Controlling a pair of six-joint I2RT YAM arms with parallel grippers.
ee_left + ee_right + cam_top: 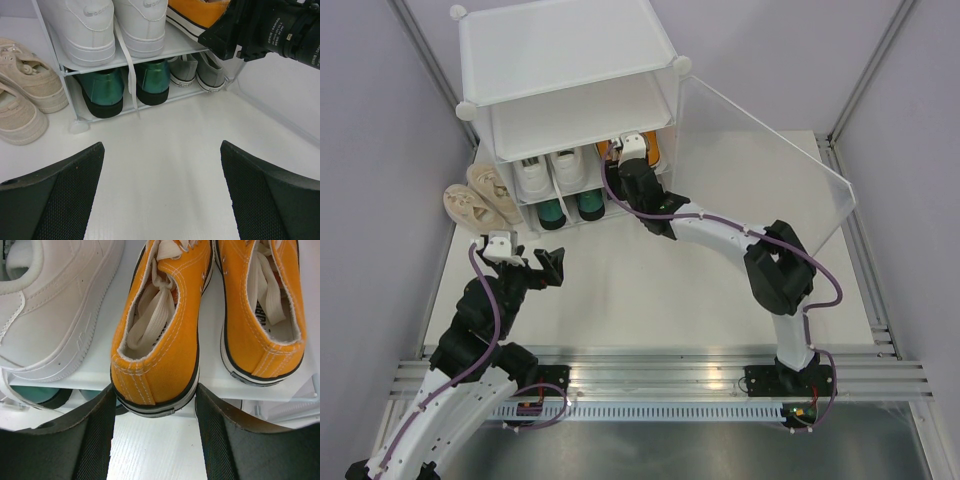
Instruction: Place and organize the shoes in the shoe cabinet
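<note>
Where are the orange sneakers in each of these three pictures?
Top external: orange sneakers peek out at the right of the middle shelf of the cabinet, mostly hidden by the right pincer.
Left wrist: orange sneakers at the top edge, right of centre, above the grey pair.
Right wrist: orange sneakers fill the centre and right, heels toward the camera.
Shared landmark: the white sneakers directly to their left in every view.

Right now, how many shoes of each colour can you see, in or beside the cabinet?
Beige shoes: 2
White shoes: 2
Green shoes: 2
Grey shoes: 2
Orange shoes: 2
Total: 10
</note>
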